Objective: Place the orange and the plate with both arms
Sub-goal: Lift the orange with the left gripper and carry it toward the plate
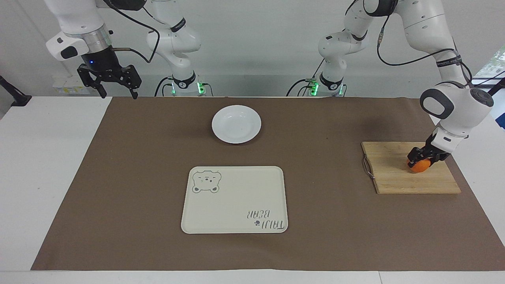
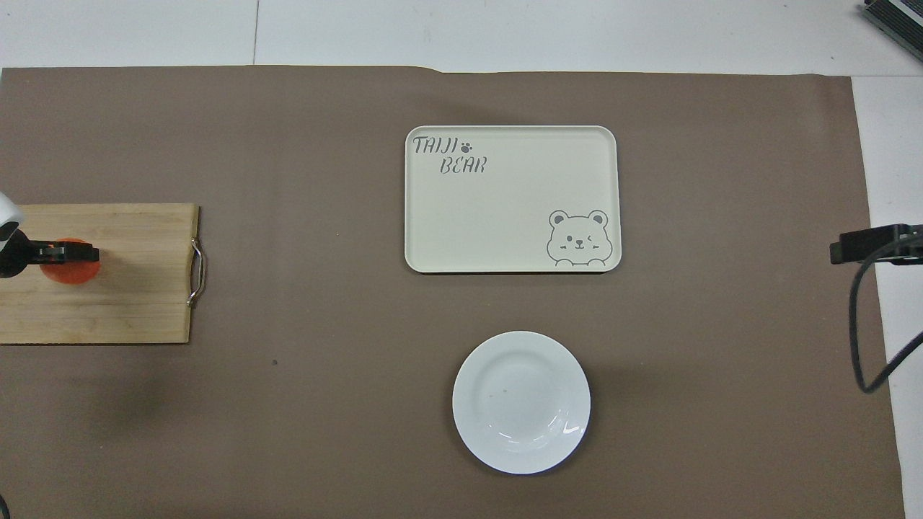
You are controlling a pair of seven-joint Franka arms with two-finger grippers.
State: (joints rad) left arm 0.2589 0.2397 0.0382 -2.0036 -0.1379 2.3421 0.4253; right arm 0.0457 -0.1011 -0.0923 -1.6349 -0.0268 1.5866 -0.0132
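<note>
The orange (image 1: 419, 166) (image 2: 71, 270) rests on a wooden cutting board (image 1: 398, 175) (image 2: 130, 303) toward the left arm's end of the table. My left gripper (image 1: 423, 158) (image 2: 65, 252) is down on the fruit, its fingers shut around it and covering its top. The white plate (image 1: 236, 124) (image 2: 520, 401) lies on the brown mat at mid-table, near the robots. My right gripper (image 1: 114, 85) hangs open in the air over the table edge at the right arm's end, where that arm waits; only a dark tip of it (image 2: 865, 244) shows from overhead.
A cream tray (image 1: 235, 199) (image 2: 512, 200) with a bear drawing and lettering lies farther from the robots than the plate. The board has a metal handle (image 1: 367, 167) (image 2: 196, 272) on its end toward mid-table. A brown mat (image 1: 323, 236) covers most of the table.
</note>
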